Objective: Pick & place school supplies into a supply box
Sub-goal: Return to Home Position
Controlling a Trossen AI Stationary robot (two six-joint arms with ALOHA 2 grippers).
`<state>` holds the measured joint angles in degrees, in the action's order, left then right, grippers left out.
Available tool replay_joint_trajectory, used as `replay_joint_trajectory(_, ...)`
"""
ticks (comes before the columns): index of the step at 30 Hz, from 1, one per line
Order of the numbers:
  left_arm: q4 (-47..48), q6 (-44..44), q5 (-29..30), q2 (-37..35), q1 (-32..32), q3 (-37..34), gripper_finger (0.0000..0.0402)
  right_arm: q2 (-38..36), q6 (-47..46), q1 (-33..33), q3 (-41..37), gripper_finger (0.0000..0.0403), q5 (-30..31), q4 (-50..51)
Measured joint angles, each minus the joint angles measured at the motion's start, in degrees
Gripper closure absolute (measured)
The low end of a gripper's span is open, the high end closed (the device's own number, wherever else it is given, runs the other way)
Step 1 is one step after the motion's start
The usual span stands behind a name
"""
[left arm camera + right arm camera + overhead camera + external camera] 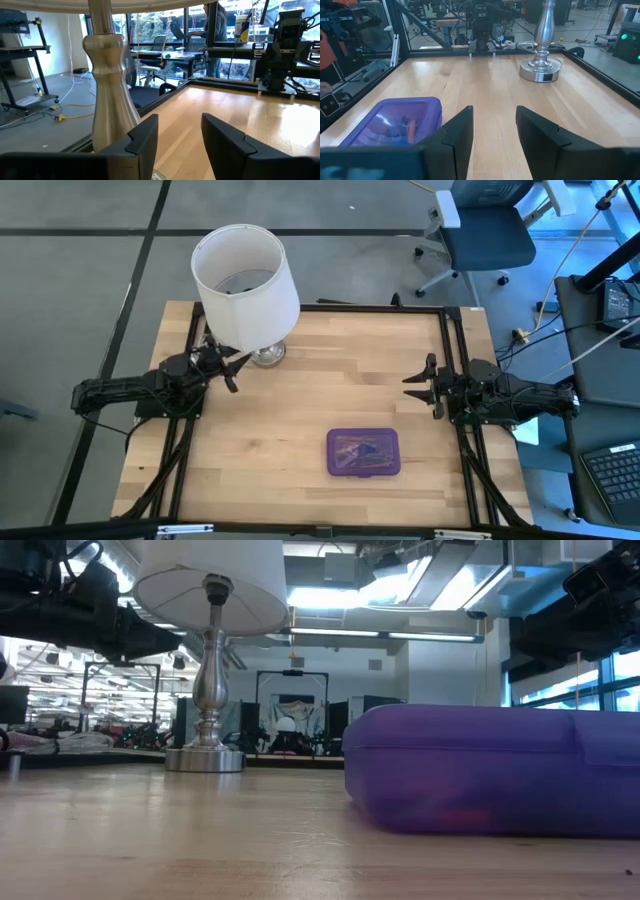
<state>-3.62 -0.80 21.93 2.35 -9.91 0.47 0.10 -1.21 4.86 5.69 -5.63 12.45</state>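
Observation:
The purple translucent supply box (363, 453) lies shut and flat on the table's near middle. It fills the right of the low view (490, 770) and shows in the right wrist view (395, 125). Through its lid I see coloured pens and pencils (410, 126) inside; the scissors cannot be made out. My left gripper (237, 370) hovers open at the table's left far side, beside the lamp's base (107, 90). My right gripper (418, 386) hovers open at the right side, fingers pointing toward the table's left. Neither gripper touches anything.
A table lamp with a white shade (245, 285) and a silver base (541, 70) stands at the table's far left. A black frame (455, 360) runs along the table's edges. Bare wood (330, 395) lies between the two grippers. Chairs and desks stand beyond the table.

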Motion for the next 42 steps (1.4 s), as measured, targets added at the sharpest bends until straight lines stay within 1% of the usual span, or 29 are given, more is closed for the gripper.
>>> replay_joint_trajectory(27,0.0,0.0,0.0,0.0,0.0,0.0,0.0254,0.0,0.0,0.0,0.0,0.0249,0.0,0.0)
replay_joint_trajectory(35,0.0,0.0,0.0,0.0,0.0,0.0,0.0258,0.0,0.0,0.0,0.0,0.0249,0.0,0.0)
replay_joint_trajectory(42,0.0,0.0,0.0,0.0,0.0,0.0,0.0252,0.0,0.0,0.0,0.0,0.0249,0.0,0.0)
